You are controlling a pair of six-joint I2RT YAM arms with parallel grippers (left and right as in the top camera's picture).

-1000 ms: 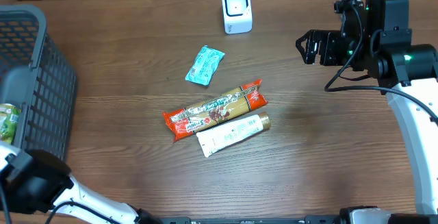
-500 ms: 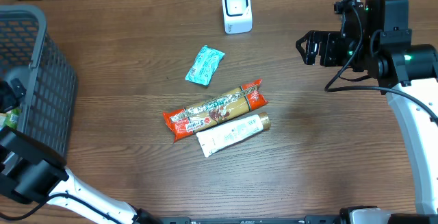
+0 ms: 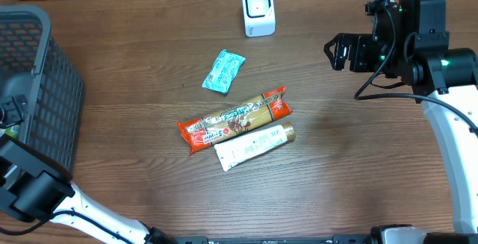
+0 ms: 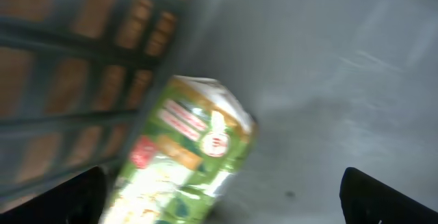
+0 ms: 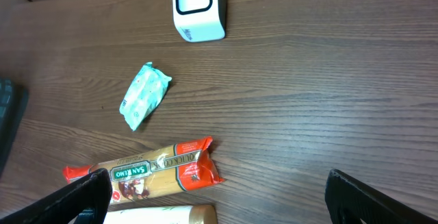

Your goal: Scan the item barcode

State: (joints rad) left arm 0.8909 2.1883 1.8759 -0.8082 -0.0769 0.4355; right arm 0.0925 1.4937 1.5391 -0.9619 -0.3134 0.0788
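Left gripper (image 3: 13, 114) hangs over the basket (image 3: 52, 65) in my overhead view; pasta packet (image 3: 235, 119), tube (image 3: 254, 145) and teal sachet (image 3: 223, 71) lie mid-table, apart from the scanner (image 3: 258, 10). On the left wrist view its jaws stand wide and empty, a green packet (image 4: 185, 159) loose beneath. On the right wrist view the right gripper (image 5: 229, 198) is wide and empty too. I judge the next move is grasping the green packet and turning its barcode to the scanner.

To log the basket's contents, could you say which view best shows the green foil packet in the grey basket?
Left wrist: the green foil packet lies large in frame. Overhead shows only a green sliver; right wrist, nothing.
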